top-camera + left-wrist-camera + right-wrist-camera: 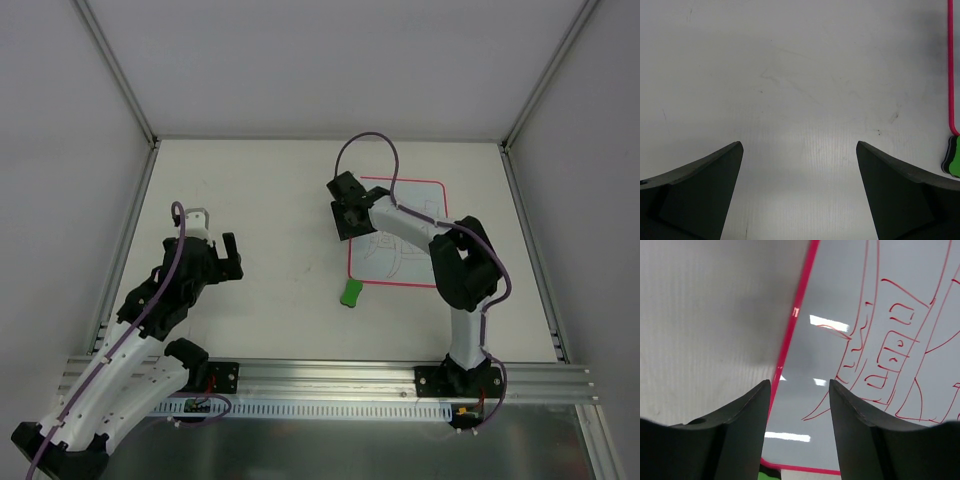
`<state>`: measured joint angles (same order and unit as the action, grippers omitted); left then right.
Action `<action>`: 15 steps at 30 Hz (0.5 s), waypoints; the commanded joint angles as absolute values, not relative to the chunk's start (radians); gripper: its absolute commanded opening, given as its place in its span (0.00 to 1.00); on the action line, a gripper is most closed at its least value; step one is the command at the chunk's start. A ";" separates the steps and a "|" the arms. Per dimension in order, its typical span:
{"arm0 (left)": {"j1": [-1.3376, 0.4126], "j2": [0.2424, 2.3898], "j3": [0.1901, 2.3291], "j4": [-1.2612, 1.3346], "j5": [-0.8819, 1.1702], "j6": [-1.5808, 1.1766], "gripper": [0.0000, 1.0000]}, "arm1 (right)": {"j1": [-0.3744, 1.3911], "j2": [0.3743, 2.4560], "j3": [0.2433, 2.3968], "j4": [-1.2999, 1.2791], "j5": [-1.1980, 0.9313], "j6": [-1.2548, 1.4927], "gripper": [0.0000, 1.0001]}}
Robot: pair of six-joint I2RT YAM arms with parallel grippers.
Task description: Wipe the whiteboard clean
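At the far left, the left tool [236, 258] [800, 150]: hangs above the bare, flat cream worktop [270, 190], well apart from everything else. Stands wide open, with only worktop showing between the two dark fingers, and holds nothing. Probably placed so far aside in order not to disturb the other arm.

Further right, near the middle, a small green eraser block [351, 292] [955, 157] with a dark layer on one side. Lies on the worktop just beside the near left corner of the board, not yet taken by either tool. Looks easy to reach for the right arm from there.

Just behind it, the right tool [338, 208] [800, 385]: hovers over the left edge of the board, pointing downward. Opened only partly, narrower than the left one, and empty. Between its fingers, only the pink-red border [795, 315] and some board surface. Possibly positioned for going down to the eraser, but cannot say for sure.

At the right, the thin, square white whiteboard [425, 200] [840, 355] with rounded corners: flat on the worktop, partly hidden under the right arm. Carries a red line drawing [890, 350] over much of its face, so no erasing done yet, judging from this.
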<state>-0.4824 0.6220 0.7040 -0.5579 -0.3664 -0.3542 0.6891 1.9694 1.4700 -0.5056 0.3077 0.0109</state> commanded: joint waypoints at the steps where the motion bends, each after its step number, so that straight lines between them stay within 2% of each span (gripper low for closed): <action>1: -0.474 0.629 0.701 -0.540 -0.356 -0.344 0.99 | 0.664 1.979 1.476 -0.505 0.333 0.084 0.54; 9: -0.472 0.630 0.701 -0.540 -0.356 -0.342 0.99 | 0.658 2.059 1.540 -0.503 0.313 0.077 0.43; 15: -0.471 0.634 0.701 -0.541 -0.351 -0.341 0.99 | 0.657 2.082 1.549 -0.495 0.272 0.104 0.43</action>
